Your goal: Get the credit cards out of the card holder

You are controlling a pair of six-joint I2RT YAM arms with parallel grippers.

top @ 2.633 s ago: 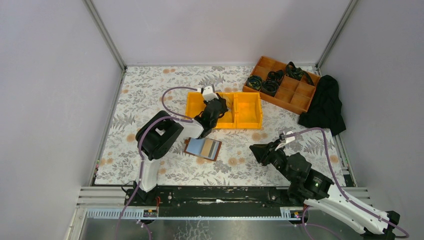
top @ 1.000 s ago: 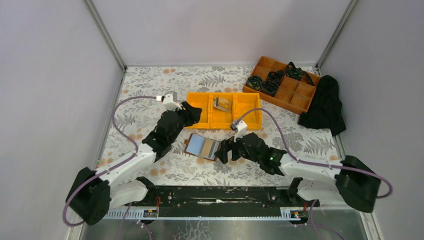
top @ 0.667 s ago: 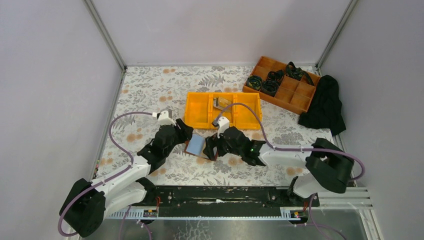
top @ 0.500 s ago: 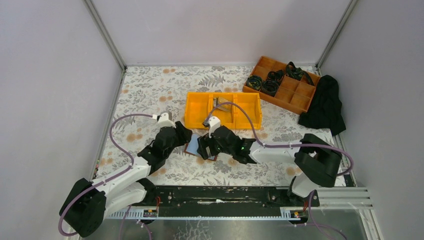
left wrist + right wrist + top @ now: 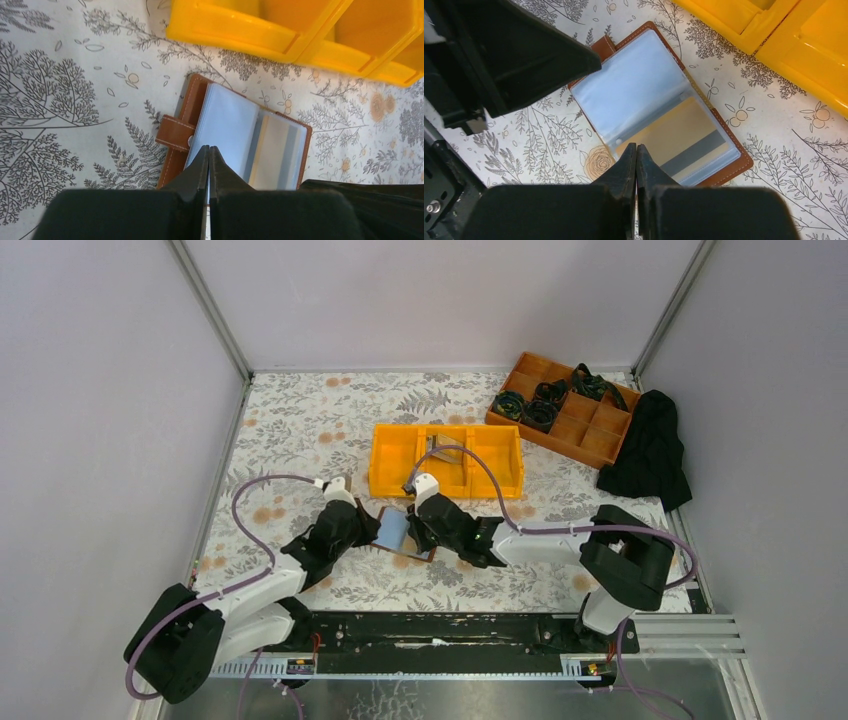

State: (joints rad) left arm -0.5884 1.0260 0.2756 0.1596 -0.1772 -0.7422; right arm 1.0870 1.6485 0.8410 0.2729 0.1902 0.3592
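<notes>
Card holder (image 5: 393,530) open just beside yellow bin (image 5: 392,455); wooden tray (image 5: 585,430) beyond.

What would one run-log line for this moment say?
left gripper: shut, at open brown leather card holder | right gripper: shut, at its clear plastic sleeves | tan dark-striped card: in sleeve

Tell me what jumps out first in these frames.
The open brown card holder lies dead centre, with the left gripper and right gripper both shut, tips over its clear sleeves. A tan credit card with a dark stripe sits in a sleeve; a yellow bin lies just behind.
</notes>
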